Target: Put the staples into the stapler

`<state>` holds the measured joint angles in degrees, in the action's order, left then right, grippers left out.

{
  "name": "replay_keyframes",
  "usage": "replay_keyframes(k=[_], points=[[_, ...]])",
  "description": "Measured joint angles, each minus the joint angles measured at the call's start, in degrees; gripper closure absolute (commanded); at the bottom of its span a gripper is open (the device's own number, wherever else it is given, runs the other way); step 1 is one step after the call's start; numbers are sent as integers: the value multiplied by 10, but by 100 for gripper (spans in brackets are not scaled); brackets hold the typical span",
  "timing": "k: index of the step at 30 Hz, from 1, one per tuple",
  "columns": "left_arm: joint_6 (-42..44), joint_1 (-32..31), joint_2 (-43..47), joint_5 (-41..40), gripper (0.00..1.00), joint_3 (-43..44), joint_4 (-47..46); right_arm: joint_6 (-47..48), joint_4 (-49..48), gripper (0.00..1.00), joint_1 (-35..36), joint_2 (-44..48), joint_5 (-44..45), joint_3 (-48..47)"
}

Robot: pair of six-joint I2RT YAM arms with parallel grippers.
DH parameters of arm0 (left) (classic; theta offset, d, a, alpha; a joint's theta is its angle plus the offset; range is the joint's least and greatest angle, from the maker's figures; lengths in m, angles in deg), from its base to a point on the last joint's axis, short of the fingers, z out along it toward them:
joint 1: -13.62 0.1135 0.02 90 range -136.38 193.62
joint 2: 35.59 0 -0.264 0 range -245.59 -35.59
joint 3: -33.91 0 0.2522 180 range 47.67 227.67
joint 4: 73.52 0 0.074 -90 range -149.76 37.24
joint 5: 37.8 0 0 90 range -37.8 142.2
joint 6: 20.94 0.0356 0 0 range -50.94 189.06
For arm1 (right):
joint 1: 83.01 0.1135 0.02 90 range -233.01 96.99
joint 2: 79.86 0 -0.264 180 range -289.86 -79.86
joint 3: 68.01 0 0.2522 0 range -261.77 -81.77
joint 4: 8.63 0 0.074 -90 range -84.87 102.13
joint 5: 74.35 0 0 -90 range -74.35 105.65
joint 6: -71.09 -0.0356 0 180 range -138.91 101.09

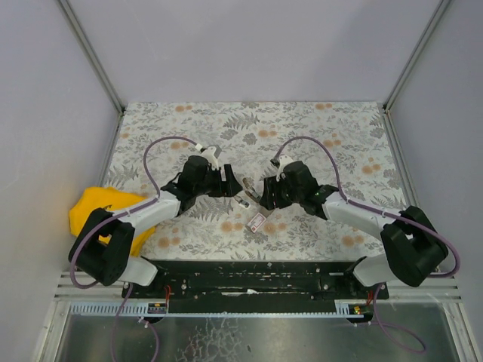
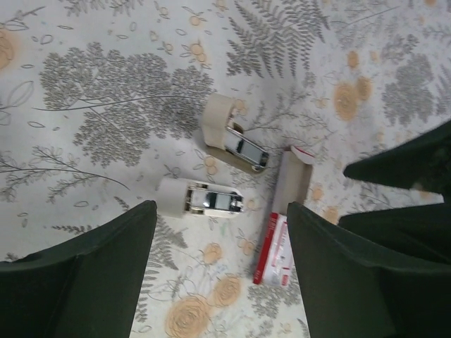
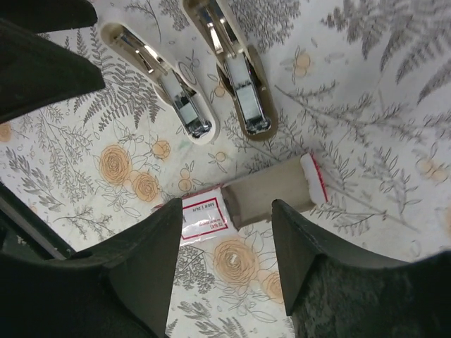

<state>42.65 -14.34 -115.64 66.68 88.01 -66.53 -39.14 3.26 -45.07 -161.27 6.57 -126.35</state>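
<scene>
- Two staplers lie open on the flowered table (image 1: 317, 136), side by side with the metal channels facing up.
- The staples (image 3: 208, 215) lie flat just beside the staplers, on the side toward the arm bases. The grey tray (image 3: 271, 191) is slid partway out of the pink-and-white sleeve, with its open end nearest the staplers. No strip can be seen outside the box.
- Step in hand, as I judge it: staplers opened, box opened, nothing loaded yet. A strip has still to be taken out.
- The next move calls for a fine pinch on a thin metal strip, with the box kept from sliding, then setting the strip straight into a channel.
- The left gripper (image 2: 220, 218) hangs over the staplers, jaws wide apart with nothing between them.
- The right gripper (image 3: 227, 225) hangs over the staples beside the staplers, jaws moderately open and holding nothing.
- Both arms reach in toward the staplers from opposite sides, wrists bent down, fingers pointing at the table.
</scene>
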Motion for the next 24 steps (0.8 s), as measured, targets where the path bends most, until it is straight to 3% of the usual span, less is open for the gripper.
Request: replay_keyframes(k=[6,24], points=[[14,-1,-23,-34,29,0,-8,-90,-39,53,0,-17,-11,26],[35,-11,-56,-32,39,0,-49,-134,-107,58,31,-182,-56,-47]])
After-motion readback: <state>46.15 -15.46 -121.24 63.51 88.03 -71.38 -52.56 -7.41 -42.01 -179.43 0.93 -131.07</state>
